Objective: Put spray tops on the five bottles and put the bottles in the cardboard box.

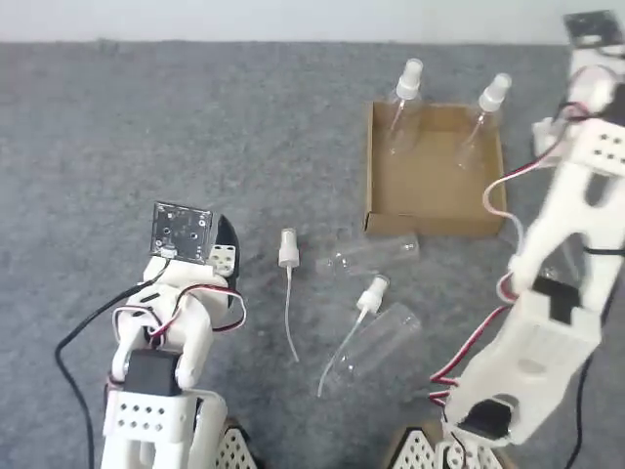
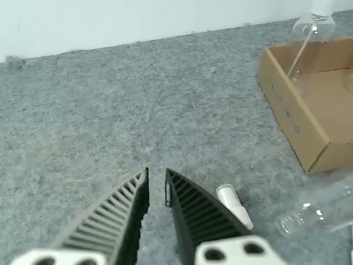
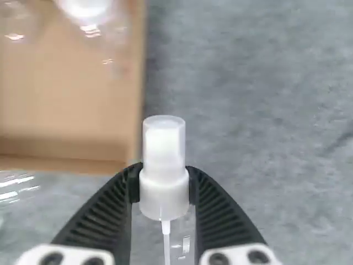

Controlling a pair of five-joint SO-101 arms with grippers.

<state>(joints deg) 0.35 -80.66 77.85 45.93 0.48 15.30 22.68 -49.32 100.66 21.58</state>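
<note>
My right end effector (image 3: 162, 174) is clamped on the collar of a spray top (image 3: 164, 141), holding it upright over the surface (image 1: 146, 117) just beside a corner of the cardboard box (image 1: 430, 186), which sits toward the far right corner. My left end effector (image 2: 156, 178) hangs low toward the near left corner with its jaws only narrowly apart and nothing between them. The spray top looks like light, hard, smooth plastic, so a modest squeeze on the ribbed collar should do. I would keep off the head, which may press down, and off the dip tube (image 3: 164, 234), which looks thin and likely to bend. Two capped bottles (image 1: 403, 112) (image 1: 479, 127) lean in the box at its far side. Two open bottles (image 1: 376, 254) (image 1: 379, 340) lie on their sides near the middle of the surface, one just at the box's near wall. Two loose spray tops (image 1: 288, 249) (image 1: 372, 293) lie beside them. The bottles appear clear, thin-walled and empty, so I judge them very light, slick and apt to roll. I would grip one across the body just below the shoulder, gently, since a hard pinch could dent it or make it shoot out.
</note>
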